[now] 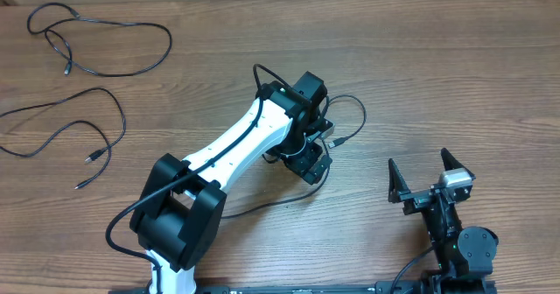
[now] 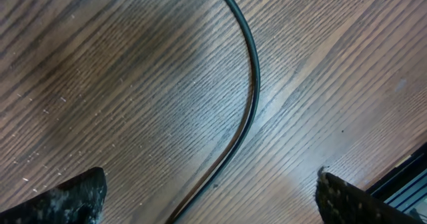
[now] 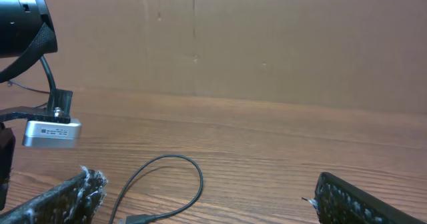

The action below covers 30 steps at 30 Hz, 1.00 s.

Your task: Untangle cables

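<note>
far left of the wood-grain tabletop [image 1: 490, 58], two thin black cables lie loose and apart from each other. the upper cable [image 1: 168, 38] sprawls in a wide loop near the back edge, and the lower cable [image 1: 98, 89] sits below it, its small plugs pointing toward the front left. nothing lies on the bare wood between them and the arms.

in the centre, the white left arm [image 1: 236, 145] stretches out diagonally from its base at the near edge, with its wrist bent down. its end effector [image 1: 311, 164] hangs close over the wood with the rough dark fingers [image 2: 73, 197] spread wide, gripping nothing. the third cable [image 2: 255, 84], smooth and round, curves across the tabletop between them. in the overhead view it loops out to the right of the wrist and ends in a small plug [image 1: 337, 143].

at the right, the right end effector [image 1: 420, 167] sits high near the front edge, released and empty, with open tabletop ahead up to a plain brown wall [image 3: 267, 37].
</note>
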Each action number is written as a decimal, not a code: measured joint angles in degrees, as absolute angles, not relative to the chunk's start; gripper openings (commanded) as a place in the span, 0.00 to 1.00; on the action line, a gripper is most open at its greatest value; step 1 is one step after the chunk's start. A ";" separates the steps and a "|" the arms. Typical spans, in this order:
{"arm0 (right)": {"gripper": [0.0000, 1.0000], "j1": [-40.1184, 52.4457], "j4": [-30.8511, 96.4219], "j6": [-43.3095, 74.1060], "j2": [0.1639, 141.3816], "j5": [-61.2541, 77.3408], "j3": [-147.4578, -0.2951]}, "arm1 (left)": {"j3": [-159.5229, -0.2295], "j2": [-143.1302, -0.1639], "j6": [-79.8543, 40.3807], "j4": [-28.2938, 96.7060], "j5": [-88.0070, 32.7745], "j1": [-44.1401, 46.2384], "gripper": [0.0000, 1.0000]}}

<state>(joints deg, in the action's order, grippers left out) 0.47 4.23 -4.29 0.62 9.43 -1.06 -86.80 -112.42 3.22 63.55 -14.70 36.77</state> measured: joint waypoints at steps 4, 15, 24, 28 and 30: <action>1.00 0.47 4.27 -4.29 0.62 9.43 -1.06 | -86.78 -112.42 2.92 62.96 -14.70 36.77 1.00; 1.00 0.47 4.25 -4.32 0.62 9.45 -1.06 | -86.70 -112.42 -2.00 60.55 -14.70 36.77 0.99; 1.00 0.47 4.25 -4.29 0.62 9.45 -1.06 | -86.70 -112.42 -3.05 60.58 -14.70 36.77 1.00; 1.00 0.47 4.25 -4.34 0.62 9.45 -1.06 | -86.70 -112.42 -3.05 60.64 -14.72 36.77 1.00; 1.00 0.47 4.23 -4.32 0.62 9.43 -1.06 | -86.70 -112.42 -3.07 60.66 -14.72 36.77 1.00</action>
